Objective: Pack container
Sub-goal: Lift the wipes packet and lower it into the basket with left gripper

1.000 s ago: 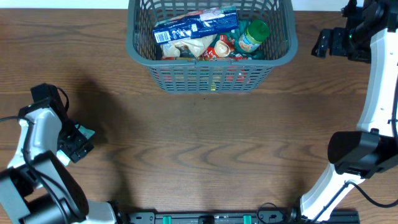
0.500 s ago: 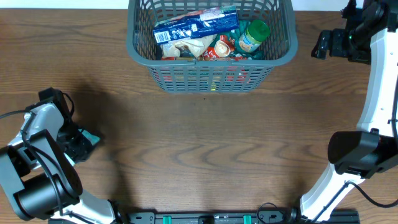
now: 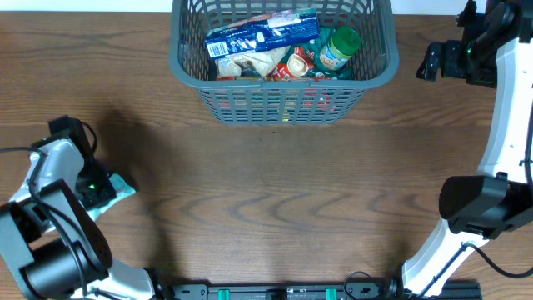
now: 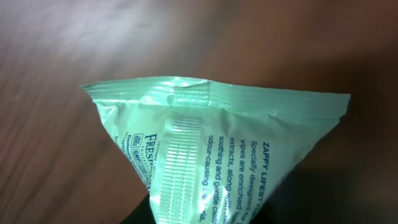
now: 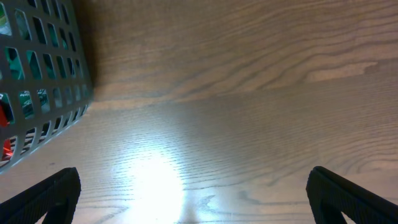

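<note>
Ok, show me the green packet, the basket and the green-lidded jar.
green packet [image 4: 211,143], left wrist view, on its printed face.
basket [image 3: 283,82], overhead view, on the near rim.
green-lidded jar [image 3: 346,38], overhead view, on the lid.

Your overhead looks straight down on the table [image 3: 275,183]. Left wrist presses close on a green packet [image 4: 211,149]; right wrist, low, shares the container [image 5: 79,62] wall, upper left.
</note>
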